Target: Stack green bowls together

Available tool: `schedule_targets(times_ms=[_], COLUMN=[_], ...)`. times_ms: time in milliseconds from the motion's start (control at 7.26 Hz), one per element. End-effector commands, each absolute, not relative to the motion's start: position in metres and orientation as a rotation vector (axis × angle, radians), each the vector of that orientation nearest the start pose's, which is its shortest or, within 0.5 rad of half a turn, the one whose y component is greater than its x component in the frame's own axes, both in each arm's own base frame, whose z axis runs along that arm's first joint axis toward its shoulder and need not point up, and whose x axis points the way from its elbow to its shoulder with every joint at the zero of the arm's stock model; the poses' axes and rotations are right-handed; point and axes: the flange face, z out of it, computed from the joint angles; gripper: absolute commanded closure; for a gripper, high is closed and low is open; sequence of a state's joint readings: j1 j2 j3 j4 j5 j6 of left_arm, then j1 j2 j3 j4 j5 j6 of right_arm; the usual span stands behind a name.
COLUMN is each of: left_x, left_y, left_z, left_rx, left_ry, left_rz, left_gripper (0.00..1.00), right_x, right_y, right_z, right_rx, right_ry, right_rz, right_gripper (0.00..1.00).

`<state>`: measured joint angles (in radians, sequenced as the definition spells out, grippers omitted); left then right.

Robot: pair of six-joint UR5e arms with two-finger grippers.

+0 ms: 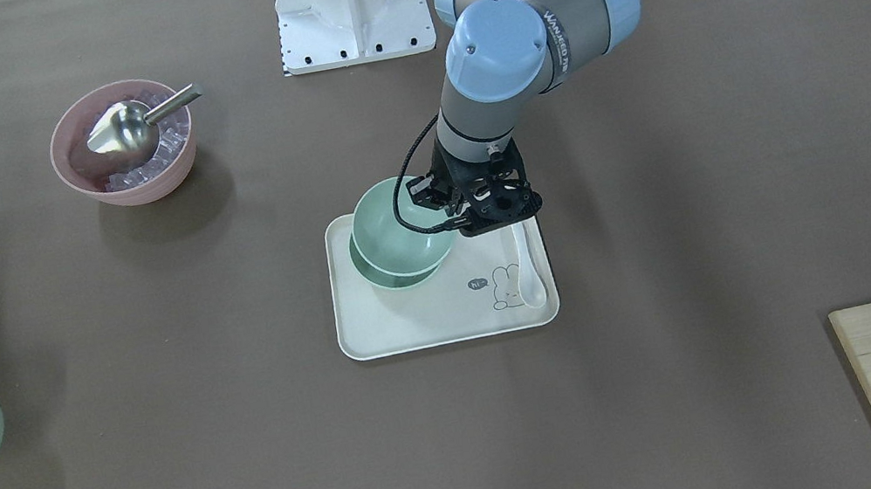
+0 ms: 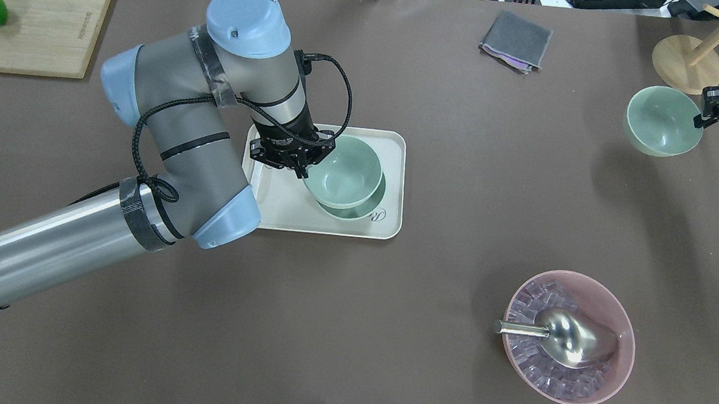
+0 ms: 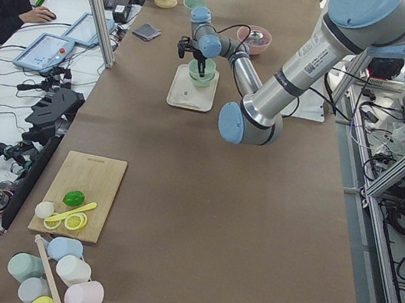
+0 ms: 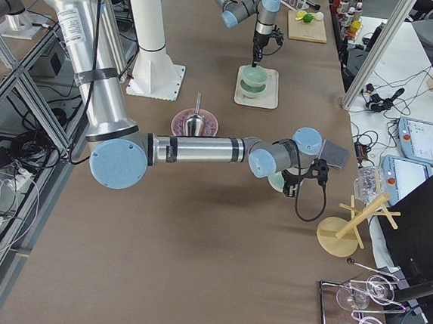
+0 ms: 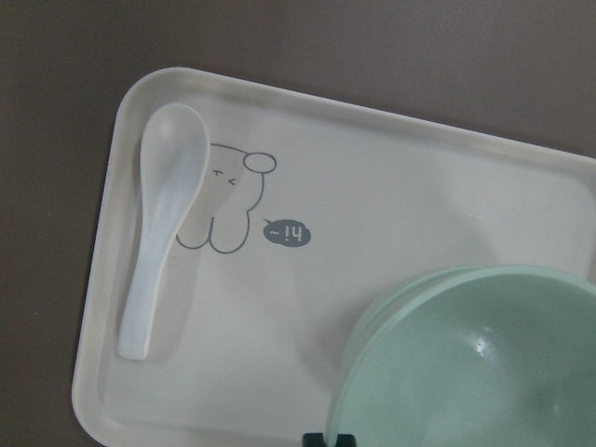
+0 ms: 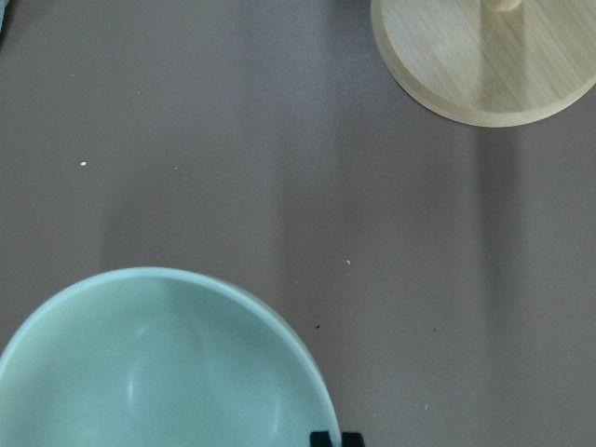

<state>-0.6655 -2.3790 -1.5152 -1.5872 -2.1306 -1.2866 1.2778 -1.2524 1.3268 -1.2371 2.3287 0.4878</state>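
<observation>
Over tray [image 2: 395, 148], left end effector [image 2: 303, 170] clamps upper bowl [image 2: 344, 171] by rim; right end effector [image 2: 699, 118] clamps third bowl [image 2: 658, 122].

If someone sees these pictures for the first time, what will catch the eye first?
At the table's middle, the left gripper grips a green bowl by its rim, over a second bowl on the white tray. Far to the robot's right, the right gripper holds a third bowl. A pink bowl with clear cubes and a metal scoop stands nearer the robot.

Grey-and-silver arms [image 2: 169, 68] carry pale blue joint caps [image 2: 248, 20], black cables [image 2: 136, 143] and black jaws.
</observation>
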Motion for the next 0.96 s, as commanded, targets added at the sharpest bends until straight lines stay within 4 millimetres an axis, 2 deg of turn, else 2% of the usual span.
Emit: schedule_targets(times_ms=[0,827], left_x=[0.531,0.542], left_y=[-0.508,-0.511], left_z=[0.183,0.191], left_rx=[-0.122,-0.118], left_ry=[0.918,0.937], left_rz=[-0.142,-0.143], left_gripper=[1.0,1.0], right_x=[-0.124,-0.124], right_y=[-0.637,-0.637], right_z=[0.562,0.562], right_rx=[0.077,0.077], right_ry=[-0.839,-0.839], right_rz=[0.027,0.027], right_gripper=[1.0,1.0])
